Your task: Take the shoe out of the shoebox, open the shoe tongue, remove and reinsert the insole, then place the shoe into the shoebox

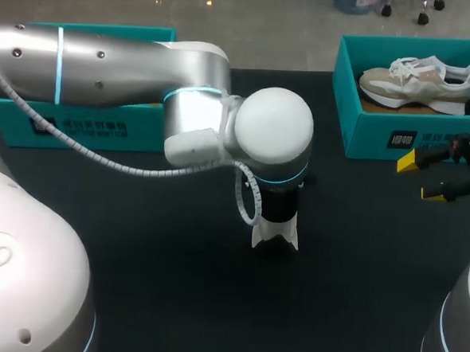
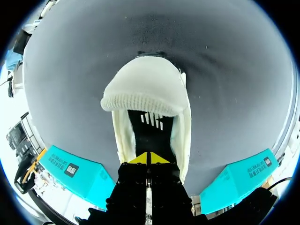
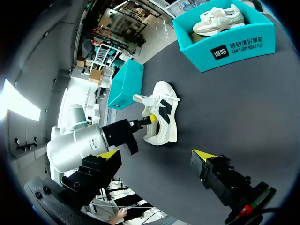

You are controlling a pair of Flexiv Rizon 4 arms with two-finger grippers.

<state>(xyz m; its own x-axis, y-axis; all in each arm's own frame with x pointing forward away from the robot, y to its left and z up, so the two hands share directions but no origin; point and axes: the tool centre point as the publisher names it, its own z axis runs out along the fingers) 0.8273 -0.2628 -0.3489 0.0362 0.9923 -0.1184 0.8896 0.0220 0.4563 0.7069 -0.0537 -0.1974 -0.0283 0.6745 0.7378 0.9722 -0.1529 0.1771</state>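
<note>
White knit upper, black inside: the white shoe [image 2: 145, 89] stands on the black table [image 1: 171, 300], about the middle, out of any box.

Count: shoes 2, teal boxes 2, arms 2.

Left arm [image 1: 106, 64] comes in from the left and ends straight above the shoe. The left gripper [image 2: 149, 158] points down into the shoe's opening with its yellow tips pressed together. I cannot tell whether anything thin is pinched between them. The black insole with pale marks shows just ahead of the tips.

Room: bare dark cloth lies on every side of the shoe. It is well apart from both boxes and from the near edge.

Right gripper [image 1: 421, 178] hangs at the right side of the table, just near of the shoebox [image 1: 373, 140], fingers spread wide with nothing between them.

Containers: the shoebox sits far right, open at the top. It holds the second shoe [image 1: 420, 82], beige and white, lying on its side with the sole toward the near wall. The other teal box [image 1: 86, 127] sits far left, partly behind the left arm; its contents cannot be made out.
</note>
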